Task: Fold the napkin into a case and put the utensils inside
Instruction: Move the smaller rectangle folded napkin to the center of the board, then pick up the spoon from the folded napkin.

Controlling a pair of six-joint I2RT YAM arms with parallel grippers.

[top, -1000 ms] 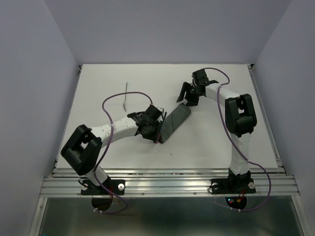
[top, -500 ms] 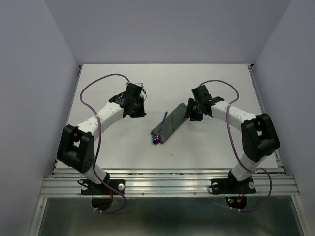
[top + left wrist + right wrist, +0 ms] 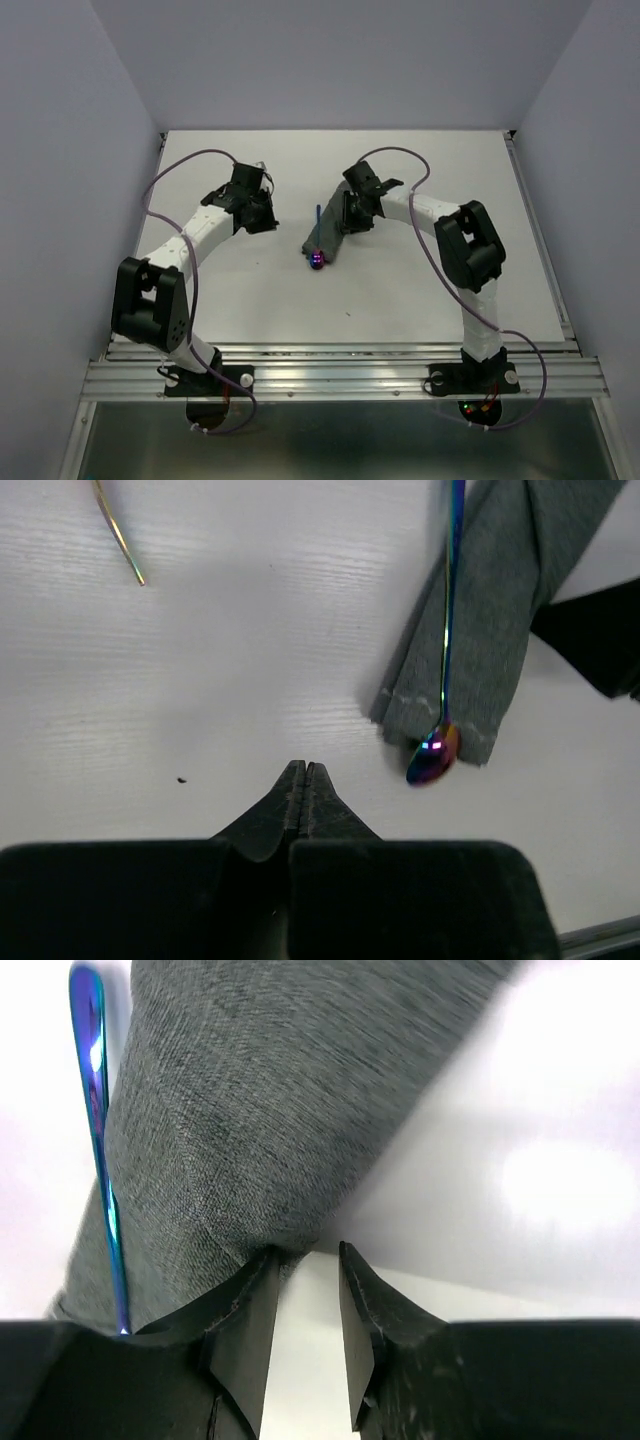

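The napkin lies as a narrow dark grey case (image 3: 331, 236) mid-table, also in the left wrist view (image 3: 495, 620). A spoon with a shiny purple-blue bowl (image 3: 433, 757) lies along the case, bowl past its near end (image 3: 317, 260), teal handle (image 3: 97, 1110) on the cloth. A thin golden-grey utensil (image 3: 118, 532) lies apart on the table. My left gripper (image 3: 303, 766) is shut and empty, left of the case (image 3: 262, 218). My right gripper (image 3: 307, 1250) stands narrowly open at the case's right long side, one finger (image 3: 250, 1290) touching the cloth edge.
The white table (image 3: 420, 290) is bounded by a metal rail (image 3: 340, 372) at the near edge and grey walls on three sides. A small dark speck (image 3: 181, 778) lies on the table near my left gripper. Purple cables loop over both arms.
My left gripper left the case, moved forward-left and shut empty. The spoon now lies along the case. My right gripper moved left with the case's far end and narrowed.
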